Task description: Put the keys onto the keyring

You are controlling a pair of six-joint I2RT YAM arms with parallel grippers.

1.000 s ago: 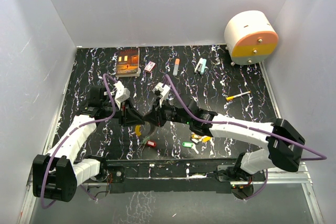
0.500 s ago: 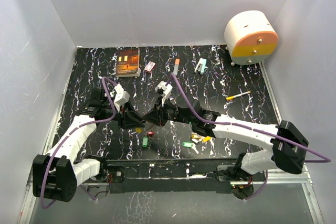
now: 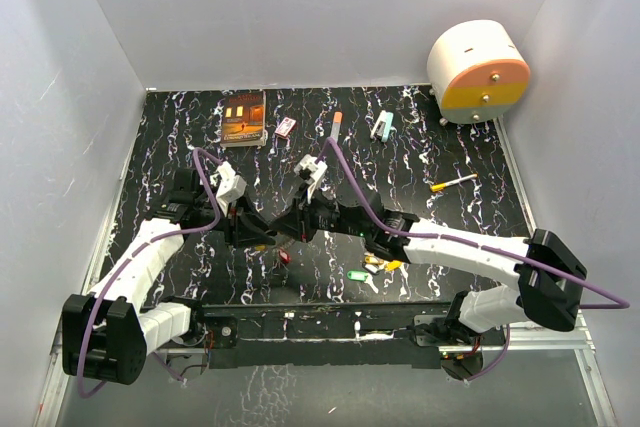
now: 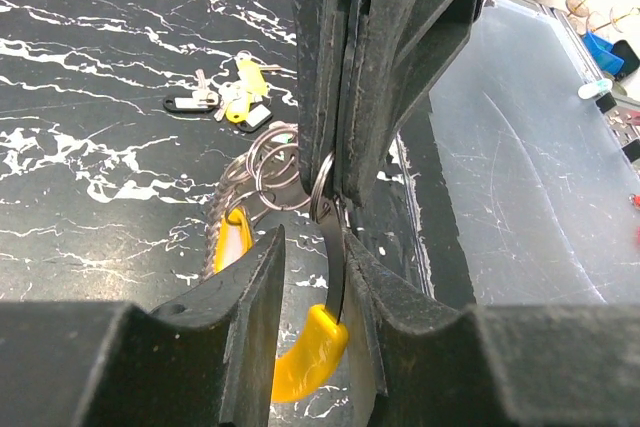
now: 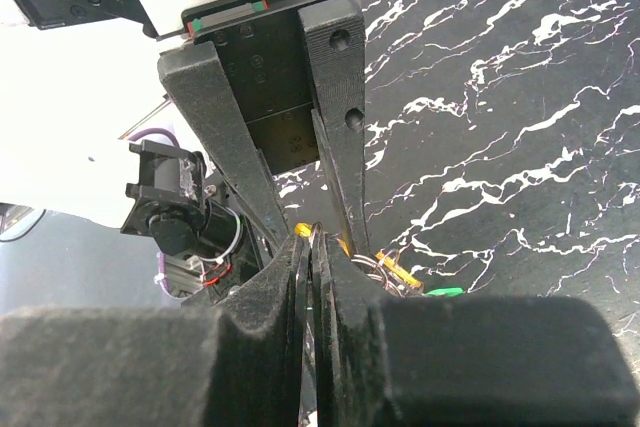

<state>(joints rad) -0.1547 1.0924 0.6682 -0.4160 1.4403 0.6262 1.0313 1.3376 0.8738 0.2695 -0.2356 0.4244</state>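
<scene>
- My left gripper (image 3: 258, 231) and right gripper (image 3: 293, 227) meet tip to tip over the middle of the table (image 3: 450, 147).
- My left fingers are part open around a yellow key (image 4: 308, 355). Its plastic head sits low between the two pads, and its metal blade runs out past my fingertips.
- The blade's far end touches the ring (image 4: 322, 182), just beyond my left fingertips.
- My right fingers are pressed together on that ring, which sticks out of their tips towards my left gripper.
- More wire loops (image 4: 268, 162) hang just behind the ring, on the side away from my right fingers. I cannot tell whether they are one piece with it.
- A second yellow key (image 4: 230, 237) lies beside those loops, just outside my left finger.
- A red key (image 3: 285, 257) hangs in the air just beneath the spot where the grippers meet, on the side towards my bases.
- A green key (image 3: 357, 274) lies beside my right forearm, well behind the right gripper.
- Loose keys (image 4: 232, 99) lie in a small heap on the table, beyond my left gripper and to one side of my right fingers.
</scene>
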